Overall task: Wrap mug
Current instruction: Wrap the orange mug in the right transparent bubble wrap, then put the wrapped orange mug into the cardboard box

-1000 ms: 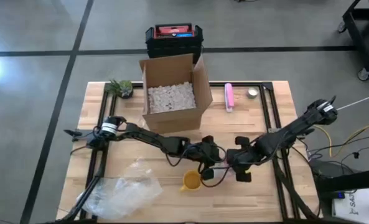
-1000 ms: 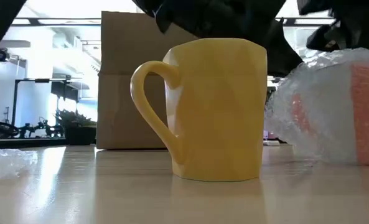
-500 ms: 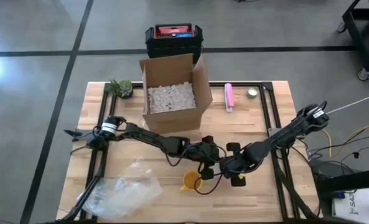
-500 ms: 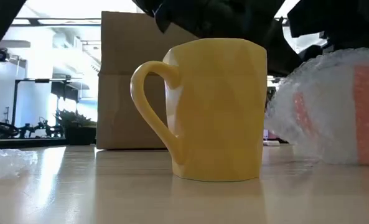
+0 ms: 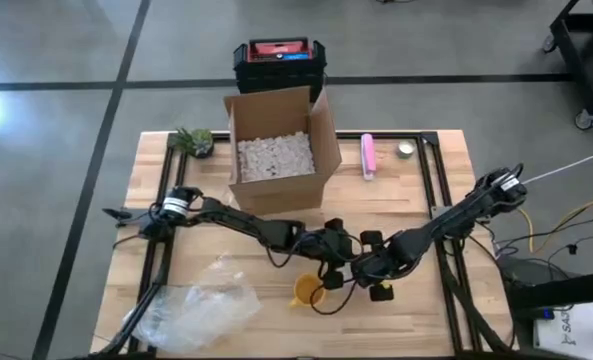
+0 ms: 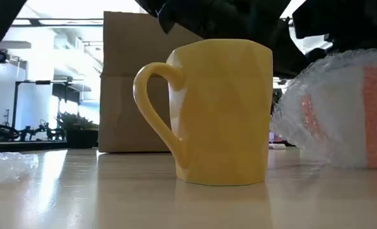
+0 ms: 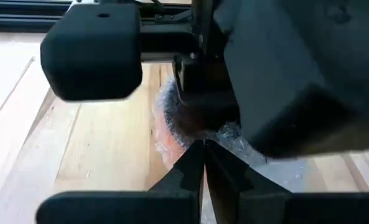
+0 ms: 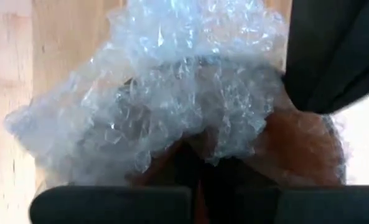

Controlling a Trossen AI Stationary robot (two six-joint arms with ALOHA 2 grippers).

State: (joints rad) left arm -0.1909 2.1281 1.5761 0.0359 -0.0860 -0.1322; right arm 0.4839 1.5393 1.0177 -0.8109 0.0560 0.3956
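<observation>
Your yellow mug [image 5: 307, 291] stands bare and upright low in the centre of the high view, just below where the two arms meet, with no wrap touching it in the low view, where its handle points to the left of the frame. So by the look of it the mug itself is not yet wrapped. What is in hand is a bundle of bubble wrap [image 6: 341, 111] with something orange-pink inside it, sitting just beside the mug at the right of the low view. A second, loose sheet of wrap [image 5: 196, 305] lies at the lower left of the table [image 5: 156, 190], well apart from the mug. Your left gripper [image 7: 204, 149] reaches in from the left edge across the middle of the table, and its wrist view shows the fingertips pinched together at the edge of the bundle, most likely nipping the plastic. Your right gripper [image 5: 376, 270] stretches in from the right edge and meets the left one just right of the mug. Its own view is filled with the bundle pressed close against it, and you cannot tell whether its fingers are clenched or released. The cardboard box [image 5: 276, 150] of filler waits above centre, so packing is left too
</observation>
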